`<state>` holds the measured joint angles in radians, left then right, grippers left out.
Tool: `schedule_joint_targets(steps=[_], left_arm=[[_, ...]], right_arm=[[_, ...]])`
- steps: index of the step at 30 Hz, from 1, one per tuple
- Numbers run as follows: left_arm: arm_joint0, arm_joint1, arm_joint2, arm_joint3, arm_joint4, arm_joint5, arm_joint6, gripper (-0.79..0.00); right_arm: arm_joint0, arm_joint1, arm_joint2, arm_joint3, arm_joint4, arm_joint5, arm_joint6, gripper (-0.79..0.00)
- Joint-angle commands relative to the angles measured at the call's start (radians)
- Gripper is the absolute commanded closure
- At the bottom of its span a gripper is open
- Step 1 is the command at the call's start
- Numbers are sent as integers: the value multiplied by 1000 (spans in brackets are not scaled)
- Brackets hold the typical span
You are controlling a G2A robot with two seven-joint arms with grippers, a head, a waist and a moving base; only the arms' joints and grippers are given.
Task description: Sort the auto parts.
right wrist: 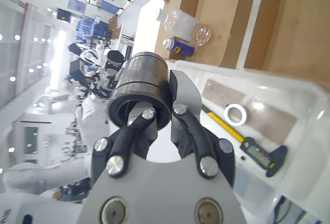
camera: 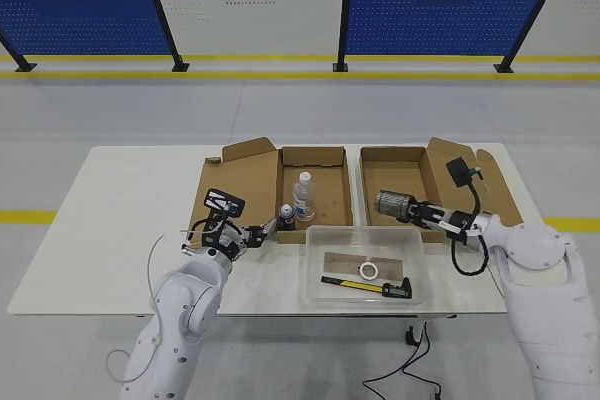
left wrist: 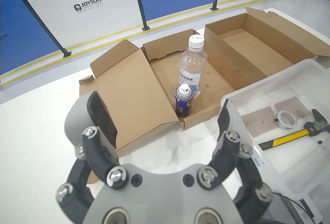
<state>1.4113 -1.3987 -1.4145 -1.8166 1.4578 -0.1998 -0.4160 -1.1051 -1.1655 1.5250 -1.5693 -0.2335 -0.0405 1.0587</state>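
You had the bearing [right wrist: 144, 85] in your right claw [right wrist: 159, 98], lifted over the front part of the right cardboard box [camera: 390, 160], just beyond the clear bin [camera: 310, 270]. It looked like a solid steel sleeve: heavy for its bulk, rigid, smooth and probably slippery. The hold pinched one wall, with one finger inside the bore and the other on the outer face. That grip seemed secure against sliding out, but it let the weight hang off to one side, so you would have wanted a slow, level carry and a low release.

Your left claw [left wrist: 162, 119] stood spread wide with nothing between its pads. It hung above the table [left wrist: 38, 119], near the front corner of the left cardboard box [left wrist: 134, 96], where the spray can [left wrist: 183, 101] and bottle [left wrist: 193, 67] stood upright.
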Motion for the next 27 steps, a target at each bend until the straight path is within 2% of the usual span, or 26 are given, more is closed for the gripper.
schedule_joint_targets(steps=[1,5,10,13,20,27], left_arm=[[0,0,0,0,0,0,0,-785],[0,0,0,0,0,0,0,-785],[0,0,0,0,0,0,0,-785],[0,0,0,0,0,0,0,-785],[0,0,0,0,0,0,0,-785],[0,0,0,0,0,0,0,-785]], right_arm=[[26,2,-19,-4,-67,-27,-29,0],[103,3,-85,8,-232,-47,-90,0],[231,-8,-204,65,-379,-16,-134,0],[310,-22,-290,127,-425,30,-121,0],[502,-78,-514,315,-465,99,-60,0],[638,-153,-693,508,-492,204,-92,0]])
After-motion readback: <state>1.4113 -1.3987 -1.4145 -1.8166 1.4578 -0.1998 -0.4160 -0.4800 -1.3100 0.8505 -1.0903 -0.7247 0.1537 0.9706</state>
